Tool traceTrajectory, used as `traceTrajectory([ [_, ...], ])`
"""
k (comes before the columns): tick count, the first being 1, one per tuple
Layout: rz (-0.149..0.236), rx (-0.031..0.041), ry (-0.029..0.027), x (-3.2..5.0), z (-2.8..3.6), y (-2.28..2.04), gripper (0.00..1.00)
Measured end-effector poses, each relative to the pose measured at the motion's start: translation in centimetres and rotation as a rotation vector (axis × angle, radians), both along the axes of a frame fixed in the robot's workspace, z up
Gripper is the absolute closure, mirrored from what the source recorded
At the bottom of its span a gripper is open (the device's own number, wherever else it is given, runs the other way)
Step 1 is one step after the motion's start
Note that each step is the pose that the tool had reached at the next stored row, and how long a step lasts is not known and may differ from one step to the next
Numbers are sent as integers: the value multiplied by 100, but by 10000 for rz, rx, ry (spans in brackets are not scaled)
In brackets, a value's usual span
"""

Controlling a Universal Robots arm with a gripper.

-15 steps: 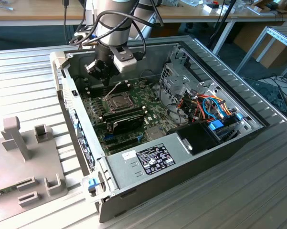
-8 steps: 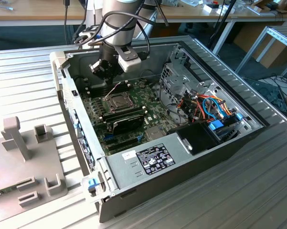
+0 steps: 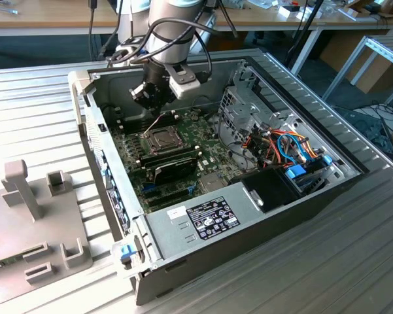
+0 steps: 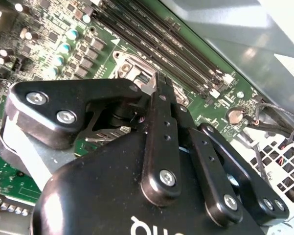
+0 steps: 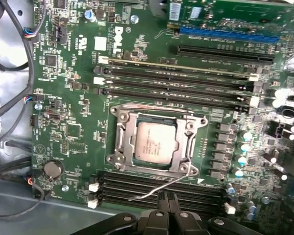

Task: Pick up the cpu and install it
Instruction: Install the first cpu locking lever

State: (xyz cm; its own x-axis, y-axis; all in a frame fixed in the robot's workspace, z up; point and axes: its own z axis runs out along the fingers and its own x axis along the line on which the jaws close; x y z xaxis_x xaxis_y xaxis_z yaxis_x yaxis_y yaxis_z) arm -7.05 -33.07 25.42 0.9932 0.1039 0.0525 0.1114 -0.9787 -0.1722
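Observation:
The cpu [image 5: 154, 142], a pale silver-grey square, lies flat in the dark socket [image 5: 154, 143] on the green motherboard [image 5: 73, 132]. The socket's metal frame surrounds it, and the thin wire lever [image 5: 159, 188] sticks out unlatched beside it. In the exterior view my gripper [image 3: 152, 99] hangs just above and behind the socket [image 3: 161, 137], inside the open computer case. Its black fingers [image 4: 159, 90] are shut together with nothing between them. Their tips [image 5: 166, 208] show near the memory slots, apart from the cpu.
Long black memory slots [image 5: 176, 78] run on both sides of the socket. An upright memory module sits in one of these slots. The drive cage [image 3: 245, 111], coloured cables [image 3: 291, 147] and black power supply [image 3: 268, 186] fill the exterior view's right. Case walls [image 3: 91, 124] enclose everything.

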Motion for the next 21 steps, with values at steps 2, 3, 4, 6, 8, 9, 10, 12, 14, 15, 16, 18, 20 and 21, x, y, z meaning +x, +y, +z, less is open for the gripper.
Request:
traceTrajectory([
  [2, 1, 110, 1, 8, -2, 0, 89],
  [3, 0, 140, 1, 8, -2, -1, 89],
  [4, 0, 143, 0, 8, -2, -3, 89],
  [6, 2, 144, 1, 9, -2, -12, 89],
  [8, 1, 172, 1, 9, -2, -21, 89],
  [9, 1, 194, 1, 9, -3, -25, 89],
  [10, 1, 207, 0, 8, -3, -28, 89],
  [12, 0, 155, 1, 8, -3, -28, 89],
  [14, 3, 44, 1, 18, -5, -29, 89],
  [15, 2, 25, 1, 26, -6, -29, 89],
  [16, 1, 1, 1, 36, -7, -29, 89],
  [18, 1, -37, 1, 50, -9, -29, 89],
  [20, 1, -83, 0, 75, -20, -28, 89],
  [21, 1, -86, 1, 83, -26, -28, 89],
])
